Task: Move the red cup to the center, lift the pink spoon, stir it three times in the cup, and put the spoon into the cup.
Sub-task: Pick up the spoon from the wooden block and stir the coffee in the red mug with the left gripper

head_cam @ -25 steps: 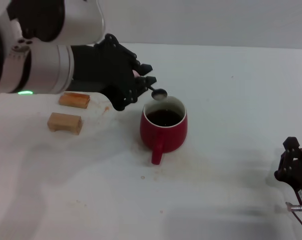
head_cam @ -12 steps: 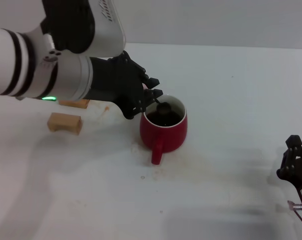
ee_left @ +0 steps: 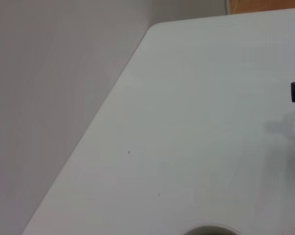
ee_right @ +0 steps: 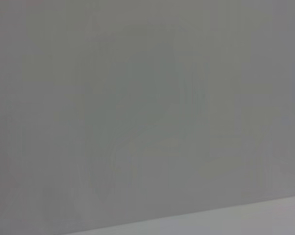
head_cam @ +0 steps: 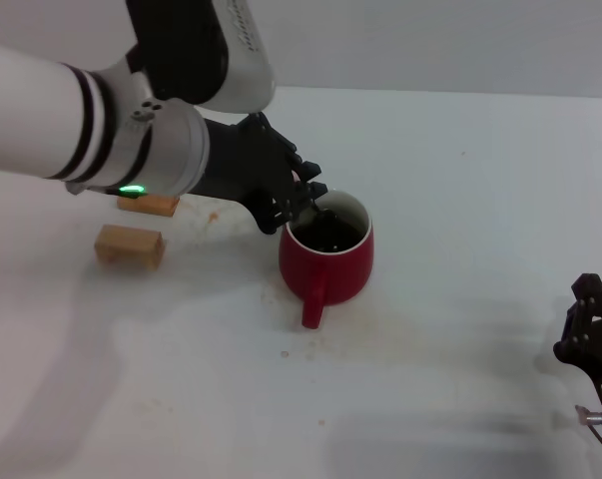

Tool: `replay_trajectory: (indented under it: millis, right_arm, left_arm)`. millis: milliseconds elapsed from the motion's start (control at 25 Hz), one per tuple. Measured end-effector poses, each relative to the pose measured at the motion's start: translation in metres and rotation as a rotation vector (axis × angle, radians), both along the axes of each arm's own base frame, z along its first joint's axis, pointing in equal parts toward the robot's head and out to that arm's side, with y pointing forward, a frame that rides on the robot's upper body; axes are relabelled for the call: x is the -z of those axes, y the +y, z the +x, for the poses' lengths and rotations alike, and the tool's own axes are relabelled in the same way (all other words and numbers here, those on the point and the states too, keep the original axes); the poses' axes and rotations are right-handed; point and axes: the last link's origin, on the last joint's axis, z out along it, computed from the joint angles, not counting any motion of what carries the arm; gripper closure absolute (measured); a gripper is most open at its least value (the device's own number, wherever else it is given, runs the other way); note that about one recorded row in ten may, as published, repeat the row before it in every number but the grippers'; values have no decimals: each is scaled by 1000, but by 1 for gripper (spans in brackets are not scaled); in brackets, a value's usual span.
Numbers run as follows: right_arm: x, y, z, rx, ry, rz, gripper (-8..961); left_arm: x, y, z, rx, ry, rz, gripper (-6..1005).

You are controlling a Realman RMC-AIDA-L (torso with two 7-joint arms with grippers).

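Observation:
The red cup (head_cam: 330, 261) stands near the table's middle with its handle toward me and dark liquid inside. My left gripper (head_cam: 302, 200) hangs at the cup's left rim, shut on the pink spoon (head_cam: 318, 208). The fingers hide the spoon's handle. Its grey neck slants down into the cup and its bowl is low inside, at or in the liquid. The cup's pale rim shows at the edge of the left wrist view (ee_left: 208, 230). My right gripper (head_cam: 592, 334) is parked at the table's near right, apart from everything.
Two tan wooden blocks lie left of the cup, one nearer (head_cam: 129, 246) and one farther, partly behind my left arm (head_cam: 149, 206). Small stains mark the white table (head_cam: 460, 150) near the cup.
My left gripper has moved right and down, bringing the spoon's bowl from above the cup's rim down into the cup. The right gripper has stayed where it was.

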Motion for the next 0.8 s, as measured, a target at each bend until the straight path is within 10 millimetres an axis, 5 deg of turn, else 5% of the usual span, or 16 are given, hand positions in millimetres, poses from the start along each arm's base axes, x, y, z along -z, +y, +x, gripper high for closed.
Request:
replay_trajectory:
  millis: [240, 520, 800]
  right_arm:
    - [0, -1, 1, 1, -3, -1, 952]
    - [-1, -1, 2, 3, -7, -1, 952]
    - [-1, -1, 2, 0, -11, -3, 952]
  left_arm:
    - [15, 6, 0, 2, 16, -27, 858]
    - [26, -9, 7, 38, 25, -73, 859]
    - [17, -22, 4, 31, 10, -55, 858]
